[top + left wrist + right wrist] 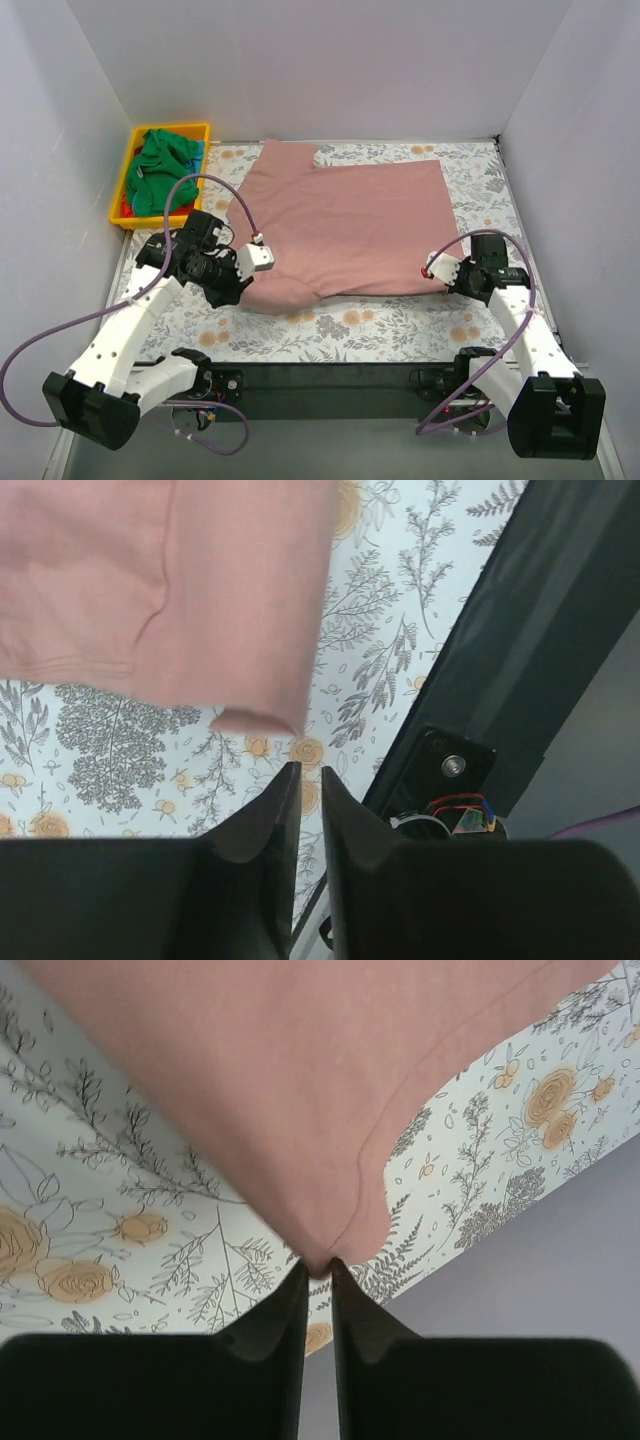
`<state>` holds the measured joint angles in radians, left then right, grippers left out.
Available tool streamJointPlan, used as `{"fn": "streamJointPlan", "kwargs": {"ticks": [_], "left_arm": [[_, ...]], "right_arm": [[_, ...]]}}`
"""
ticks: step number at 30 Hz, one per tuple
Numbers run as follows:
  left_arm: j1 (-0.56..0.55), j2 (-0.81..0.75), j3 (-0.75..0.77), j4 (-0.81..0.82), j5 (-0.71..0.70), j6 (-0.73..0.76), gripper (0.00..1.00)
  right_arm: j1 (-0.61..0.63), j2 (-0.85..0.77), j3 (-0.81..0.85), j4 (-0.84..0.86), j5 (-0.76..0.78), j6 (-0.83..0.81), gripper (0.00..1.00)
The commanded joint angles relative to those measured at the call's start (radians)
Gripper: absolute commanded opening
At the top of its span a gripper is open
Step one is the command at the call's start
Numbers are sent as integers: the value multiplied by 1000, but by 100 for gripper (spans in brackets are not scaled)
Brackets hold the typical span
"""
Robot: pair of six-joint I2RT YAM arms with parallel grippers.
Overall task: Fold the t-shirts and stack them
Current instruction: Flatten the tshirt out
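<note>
No text, label, brand, number or sign can be read in any of the views. Nothing legible is made out on the large dusty-pink cotton t-shirt (350, 225) spread at the centre, on the green t-shirt (160, 168) lying in the yellow plastic bin (121, 185) at 10 o'clock, or on the floral-patterned table cover (380, 325).

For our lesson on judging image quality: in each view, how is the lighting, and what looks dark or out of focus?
Top view: soft, even light, only faint shadows on the floral cover. Left wrist view: the left fingers are near-black, the cover's pattern sharp. Right wrist view: the right fingers are dark, and the pink t-shirt close to them looks soft.
</note>
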<state>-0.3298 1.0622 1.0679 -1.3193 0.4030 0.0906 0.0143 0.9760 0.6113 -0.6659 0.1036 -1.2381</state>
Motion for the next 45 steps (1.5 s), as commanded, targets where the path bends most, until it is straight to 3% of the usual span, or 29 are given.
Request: {"fn": "streamJointPlan", "kwargs": {"ticks": [1,2,3,4,7,9,12,14,15,19,24,30,37,41,45], "left_arm": [[-51,-56,-31,-77,-12,66,15],[-52,-54,-60,-74,-35,78,26],[-52,-45,-69,-69,-49,78,30],[-51,-13,-74,-54,-62,40,32],[-45,4,-47,-14,-52,18,37],[-46,19,21,9,24,-9,33],[-52,89,58,32,106,-32,28],[-69,116,44,81,131,-44,30],[-95,116,27,128,111,-83,34],[-112,145,-63,462,-99,-210,37],[-91,344,-37,545,-197,-296,32],[-84,420,-201,666,-306,-284,32],[-84,338,-336,548,-230,-233,31],[-83,236,-364,412,-178,-189,31],[-83,130,-283,281,-116,-169,30]], "right_arm": [[0,-65,-47,-44,25,-184,24],[1,-83,-56,-44,28,-192,33],[1,-89,-70,-46,37,-199,41],[0,-94,-67,-46,41,-196,57],[-2,-91,-4,-81,25,-164,66],[-2,-57,50,-131,-33,-97,66],[-2,47,184,-191,-132,33,52],[0,160,270,-218,-159,92,44],[0,196,293,-236,-175,151,43],[0,348,390,-235,-196,283,38],[6,533,487,-232,-217,407,34],[9,638,400,-144,-111,393,32],[12,624,216,-98,-19,310,29],[16,487,96,-157,4,221,28],[9,334,177,-233,-60,144,29]]}}
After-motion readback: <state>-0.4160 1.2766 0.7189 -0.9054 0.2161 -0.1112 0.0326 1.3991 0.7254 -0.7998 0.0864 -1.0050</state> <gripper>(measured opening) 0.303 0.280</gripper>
